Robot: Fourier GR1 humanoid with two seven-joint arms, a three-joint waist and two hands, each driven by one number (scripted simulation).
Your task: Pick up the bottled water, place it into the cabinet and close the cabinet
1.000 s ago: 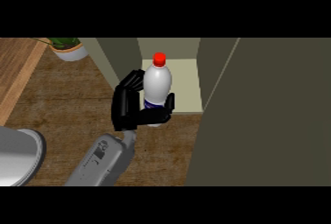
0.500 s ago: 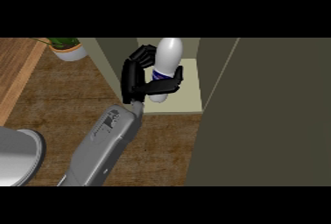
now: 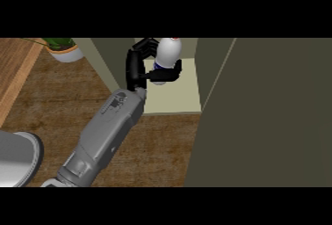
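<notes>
The brown wood-grain tabletop (image 3: 58,110) looks matt and rough. The white plastic water bottle (image 3: 167,53) is smooth, slightly glossy. The pale olive cabinet door (image 3: 272,114) is flat and matt.

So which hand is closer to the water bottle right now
Only one hand shows, apparently the left; its fingers curl round the bottled water above the cabinet shelf. The other hand is out of view, so no comparison.

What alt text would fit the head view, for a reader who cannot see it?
A black hand on a grey forearm holds a white bottle inside an open cabinet, above its pale shelf. The cabinet door stands open at the right, and a potted plant sits at the upper left.
</notes>
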